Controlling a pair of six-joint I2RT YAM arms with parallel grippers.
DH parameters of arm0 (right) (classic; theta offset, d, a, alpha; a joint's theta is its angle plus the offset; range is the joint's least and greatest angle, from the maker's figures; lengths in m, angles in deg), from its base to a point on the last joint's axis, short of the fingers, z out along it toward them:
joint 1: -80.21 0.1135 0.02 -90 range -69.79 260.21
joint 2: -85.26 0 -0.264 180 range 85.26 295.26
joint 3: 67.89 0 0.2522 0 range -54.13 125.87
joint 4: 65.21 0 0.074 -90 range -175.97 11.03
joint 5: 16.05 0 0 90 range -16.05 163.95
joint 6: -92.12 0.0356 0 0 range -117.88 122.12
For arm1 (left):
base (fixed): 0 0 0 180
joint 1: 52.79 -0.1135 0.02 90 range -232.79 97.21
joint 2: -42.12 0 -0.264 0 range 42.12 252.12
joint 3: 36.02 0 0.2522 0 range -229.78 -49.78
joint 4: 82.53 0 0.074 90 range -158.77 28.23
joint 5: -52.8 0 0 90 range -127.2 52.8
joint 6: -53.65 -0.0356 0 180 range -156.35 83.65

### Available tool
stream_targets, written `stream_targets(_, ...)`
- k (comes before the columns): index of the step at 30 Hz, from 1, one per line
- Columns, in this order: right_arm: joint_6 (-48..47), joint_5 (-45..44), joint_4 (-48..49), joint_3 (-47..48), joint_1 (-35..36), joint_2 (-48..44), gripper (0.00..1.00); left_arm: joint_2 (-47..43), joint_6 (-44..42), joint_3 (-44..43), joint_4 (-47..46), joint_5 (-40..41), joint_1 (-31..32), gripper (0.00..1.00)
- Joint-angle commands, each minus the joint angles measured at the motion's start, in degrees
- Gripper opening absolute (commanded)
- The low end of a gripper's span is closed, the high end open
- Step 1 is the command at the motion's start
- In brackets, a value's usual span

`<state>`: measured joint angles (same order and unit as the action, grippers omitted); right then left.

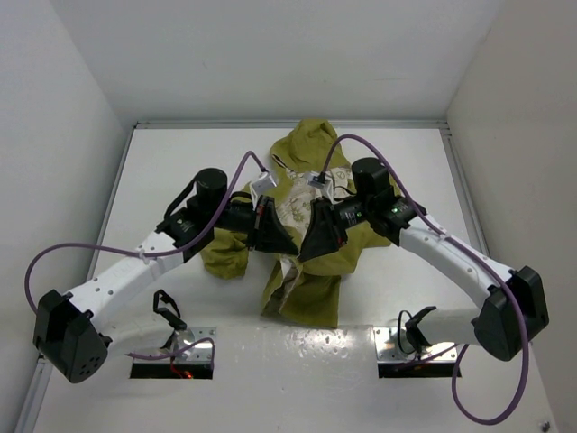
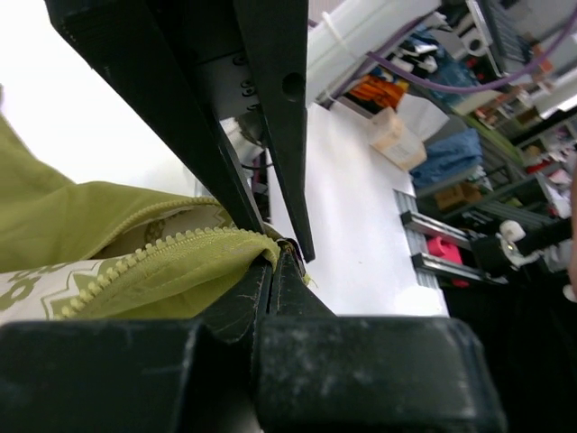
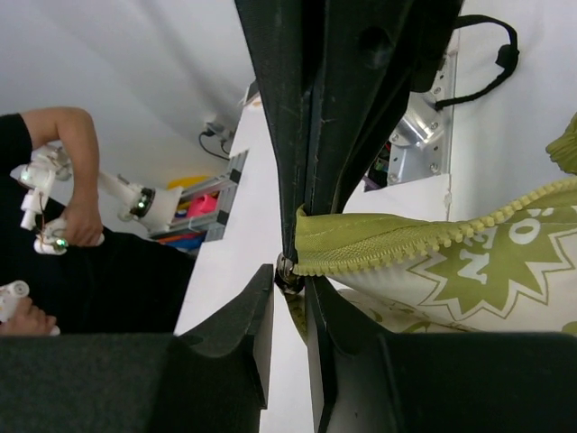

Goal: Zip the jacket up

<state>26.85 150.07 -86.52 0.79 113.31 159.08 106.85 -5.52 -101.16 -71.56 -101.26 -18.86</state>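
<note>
The olive-green jacket (image 1: 311, 171) lies crumpled mid-table, hood at the far side, front open and showing cream printed lining (image 1: 293, 212). Both grippers meet over its lower front. My left gripper (image 1: 278, 240) is shut on the bottom end of one zipper edge; in the left wrist view (image 2: 276, 258) green fabric and zipper teeth (image 2: 153, 257) run out of the closed jaws. My right gripper (image 1: 313, 242) is closed to a narrow gap (image 3: 290, 289) around the small metal zipper slider (image 3: 287, 269) at the end of the toothed edge (image 3: 433, 239).
A green sleeve (image 1: 225, 254) lies bunched left of the grippers, under the left arm. The jacket's hem (image 1: 306, 302) hangs toward the near edge. Two mounting plates (image 1: 185, 347) (image 1: 410, 343) with cables sit at the table's front. White walls enclose the table.
</note>
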Motion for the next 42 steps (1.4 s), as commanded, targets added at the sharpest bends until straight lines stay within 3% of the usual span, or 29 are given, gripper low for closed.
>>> stream_targets(1,8.5,6.9,8.8,-1.2,2.8,-0.3,0.2,-1.1,-4.9,-2.6,-1.7,13.8,-1.2,0.0)
stream_targets(6,10.7,6.2,10.6,-2.1,3.0,-0.1,0.21,-2.2,-6.7,-2.6,-0.6,17.2,-1.2,0.0)
stream_targets(8,11.6,6.1,11.4,-1.5,3.0,0.3,0.15,-2.2,-8.6,-2.6,0.6,18.0,-0.7,0.0)
stream_targets(12,12.3,5.9,12.3,-1.1,3.1,1.0,0.14,-2.7,-11.4,-2.6,2.3,18.5,0.4,0.0)
stream_targets(17,13.1,4.6,12.9,-0.8,3.0,1.6,0.2,-3.8,-13.9,-2.6,4.5,19.1,2.3,0.0)
stream_targets(25,14.8,5.2,17.1,-1.6,3.0,1.7,0.02,-3.8,-15.0,-3.1,5.6,20.9,2.3,0.0)
stream_targets(33,15.4,4.5,18.2,-1.6,3.1,2.0,0.0,-4.3,-15.7,-2.6,6.7,21.6,2.3,0.01)
stream_targets(34,15.1,4.2,18.2,-1.7,2.8,1.9,0.0,-5.0,-15.1,-2.6,6.7,21.6,2.3,0.25)
stream_targets(36,14.9,2.9,17.8,-2.2,2.3,2.0,0.0,-7.7,-11.5,-2.0,5.3,22.9,0.4,0.61)
stream_targets(38,15.1,1.3,17.6,-2.8,1.0,2.0,0.0,-10.2,-9.5,-0.4,4.1,24.2,-1.1,0.71)
stream_targets(40,20.2,0.1,22.5,-3.4,-0.5,2.4,0.0,-12.9,-8.2,1.9,2.9,24.8,-2.4,0.72)
stream_targets(42,28.7,-1.5,36.0,-6.0,-1.1,3.2,0.0,-15.9,-6.4,3.0,2.0,22.0,-3.6,0.72)
